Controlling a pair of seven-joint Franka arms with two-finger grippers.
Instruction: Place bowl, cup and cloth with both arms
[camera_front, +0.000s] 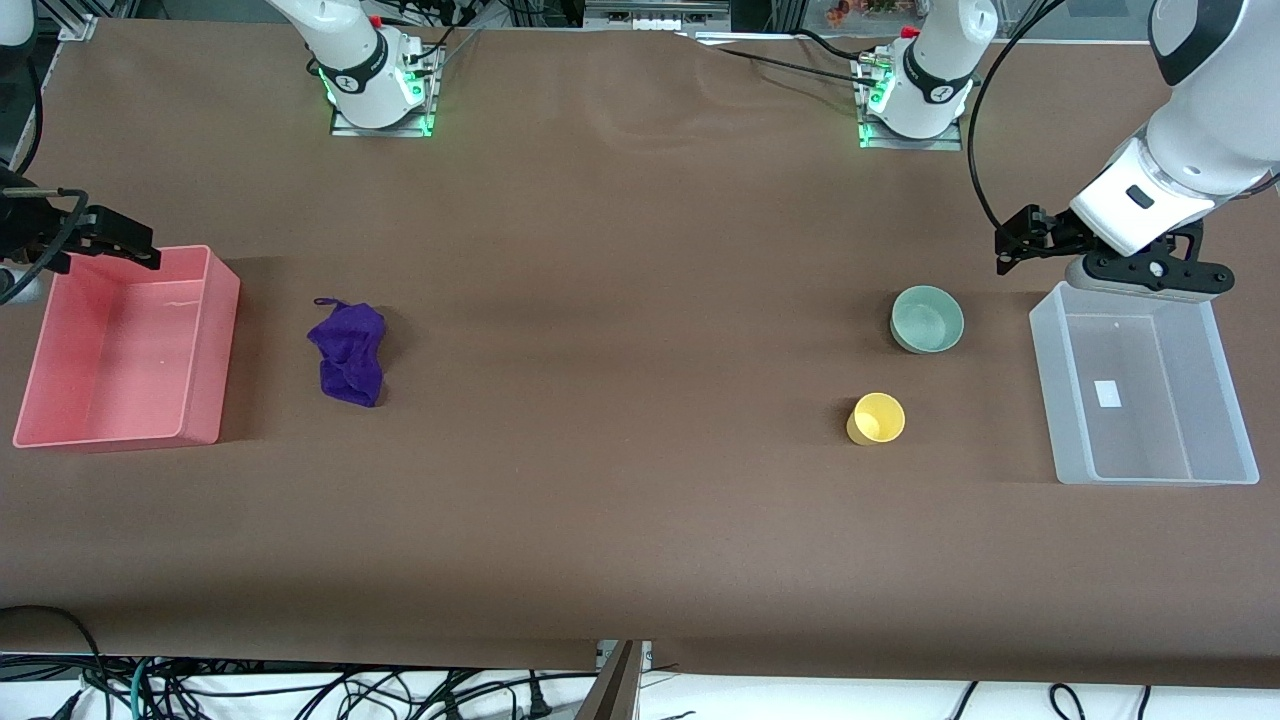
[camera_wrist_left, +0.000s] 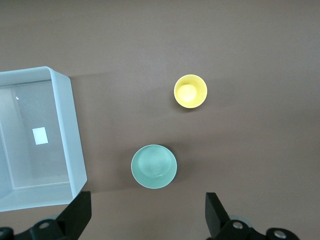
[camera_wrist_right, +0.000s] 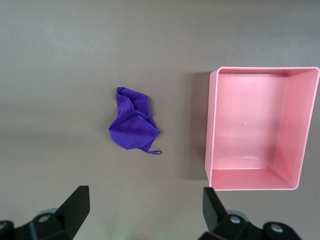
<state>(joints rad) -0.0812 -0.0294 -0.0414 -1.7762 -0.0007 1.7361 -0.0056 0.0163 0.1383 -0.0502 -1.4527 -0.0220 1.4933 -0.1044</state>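
Observation:
The pale mint-green bowl (camera_front: 927, 318) stands upright toward the left arm's end of the table. It also shows in the left wrist view (camera_wrist_left: 154, 166). The yellow cup (camera_front: 877, 418) stands upright nearer to the front camera than the bowl and apart from it; the left wrist view shows it too (camera_wrist_left: 190, 91). The purple cloth (camera_front: 349, 352) lies crumpled toward the right arm's end, its loop showing; it also shows in the right wrist view (camera_wrist_right: 133, 126). My left gripper (camera_front: 1012, 245) (camera_wrist_left: 147, 215) is open and empty, up over the table. My right gripper (camera_front: 125, 240) (camera_wrist_right: 145, 210) is open and empty, up in the air.
An empty clear plastic bin (camera_front: 1045, 390) (camera_wrist_left: 70, 130) stands at the left arm's end, beside the bowl and cup. An empty pink bin (camera_front: 215, 340) (camera_wrist_right: 212, 125) stands at the right arm's end, beside the cloth. Brown table cover between them.

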